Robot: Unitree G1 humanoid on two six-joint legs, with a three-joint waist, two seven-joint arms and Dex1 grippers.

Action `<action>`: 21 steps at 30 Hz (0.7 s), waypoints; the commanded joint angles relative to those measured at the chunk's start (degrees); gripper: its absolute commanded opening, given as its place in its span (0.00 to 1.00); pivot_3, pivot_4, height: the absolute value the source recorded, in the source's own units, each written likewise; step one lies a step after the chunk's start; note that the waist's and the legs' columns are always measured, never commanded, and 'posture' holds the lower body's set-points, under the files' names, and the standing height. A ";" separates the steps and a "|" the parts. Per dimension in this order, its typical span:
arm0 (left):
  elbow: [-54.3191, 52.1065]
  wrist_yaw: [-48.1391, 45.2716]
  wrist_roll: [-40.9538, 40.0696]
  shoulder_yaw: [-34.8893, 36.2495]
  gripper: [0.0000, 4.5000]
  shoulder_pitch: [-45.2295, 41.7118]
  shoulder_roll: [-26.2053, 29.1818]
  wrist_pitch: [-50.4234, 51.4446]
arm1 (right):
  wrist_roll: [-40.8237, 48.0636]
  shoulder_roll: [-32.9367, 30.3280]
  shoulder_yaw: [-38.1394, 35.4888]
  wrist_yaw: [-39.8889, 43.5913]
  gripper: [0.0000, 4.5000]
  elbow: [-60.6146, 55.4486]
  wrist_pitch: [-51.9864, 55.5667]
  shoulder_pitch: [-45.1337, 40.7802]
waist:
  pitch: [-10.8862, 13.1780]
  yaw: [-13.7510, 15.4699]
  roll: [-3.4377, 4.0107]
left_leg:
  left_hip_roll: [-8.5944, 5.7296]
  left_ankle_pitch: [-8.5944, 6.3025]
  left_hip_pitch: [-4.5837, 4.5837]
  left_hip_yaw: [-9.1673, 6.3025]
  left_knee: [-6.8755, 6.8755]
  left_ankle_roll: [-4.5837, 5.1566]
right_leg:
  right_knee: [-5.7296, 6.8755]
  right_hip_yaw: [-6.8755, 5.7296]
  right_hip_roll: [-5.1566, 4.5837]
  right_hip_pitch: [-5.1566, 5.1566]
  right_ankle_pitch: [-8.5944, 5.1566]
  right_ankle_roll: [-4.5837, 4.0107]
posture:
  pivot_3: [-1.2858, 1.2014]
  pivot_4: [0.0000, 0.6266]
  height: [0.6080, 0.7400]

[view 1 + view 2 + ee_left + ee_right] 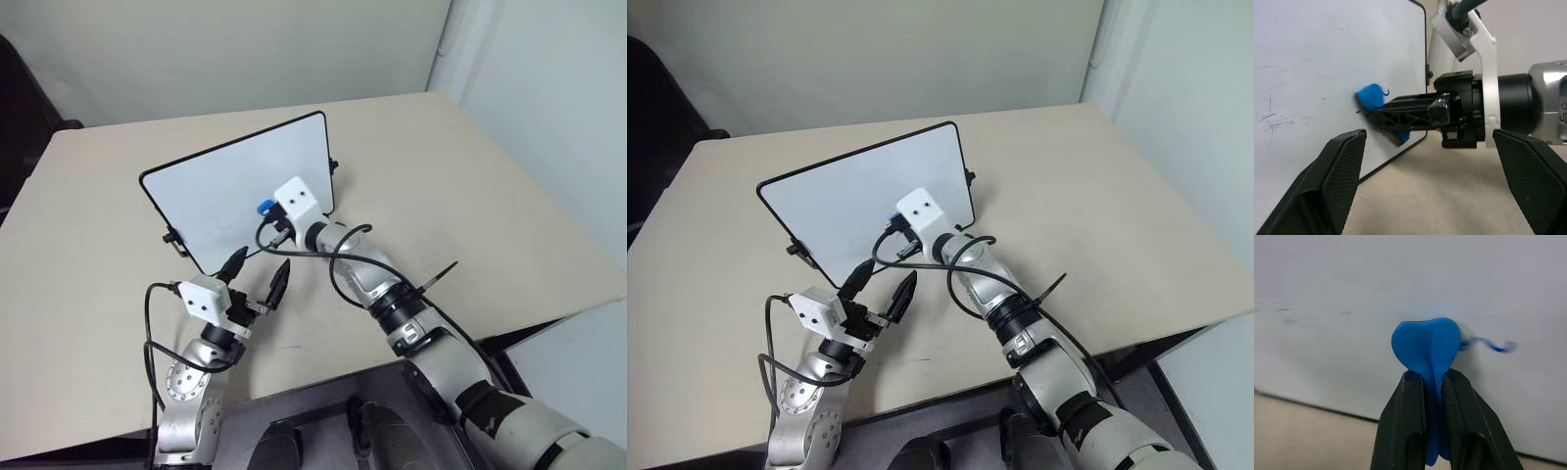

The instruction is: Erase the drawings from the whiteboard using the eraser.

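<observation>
Beige counter (470,176) against pale wall carries one whiteboard (225,191), propped tilted. One eraser (1426,350), soft blue foam, squashed between closed fingers of right tool (1434,382), tip pressed on board beside one remaining blue scribble (1488,344). Likely light and compliant; grip mid-body suits. Board looks light, may slide under push. Left tool (257,279) hangs open near board's lower edge, empty.
</observation>
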 commanded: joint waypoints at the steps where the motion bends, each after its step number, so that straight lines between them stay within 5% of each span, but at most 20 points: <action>1: -0.41 -0.25 -0.09 -0.08 1.00 -0.77 -0.21 -0.67 | -0.22 1.40 -2.85 -2.70 0.06 0.52 -1.82 -2.68 | 0.00 0.00 -0.01 | -0.02 0.01 0.01 -0.04 0.00 0.02 | 0.00 0.00 0.01 0.00 0.00 0.00 | 0.52 0.24 1.00; 11: 0.89 -0.57 0.38 -0.71 1.00 -1.75 -0.60 -1.10 | -0.54 2.40 -3.60 -1.71 0.06 1.70 -1.10 -3.45 | 0.00 -0.08 0.00 | -0.06 0.06 0.06 -0.09 0.00 0.09 | -0.04 -0.01 0.05 -0.02 0.04 0.06 | 0.52 0.24 1.00; 21: 0.07 -0.11 0.64 -0.46 1.00 -0.94 -0.88 -1.20 | -2.35 4.20 4.74 8.50 0.06 -3.20 -3.07 -0.43 | 0.00 -0.99 -0.01 | -0.04 -0.04 0.06 -0.08 -0.11 -0.07 | -0.03 -0.05 0.11 -0.20 0.04 0.05 | 0.52 0.24 1.00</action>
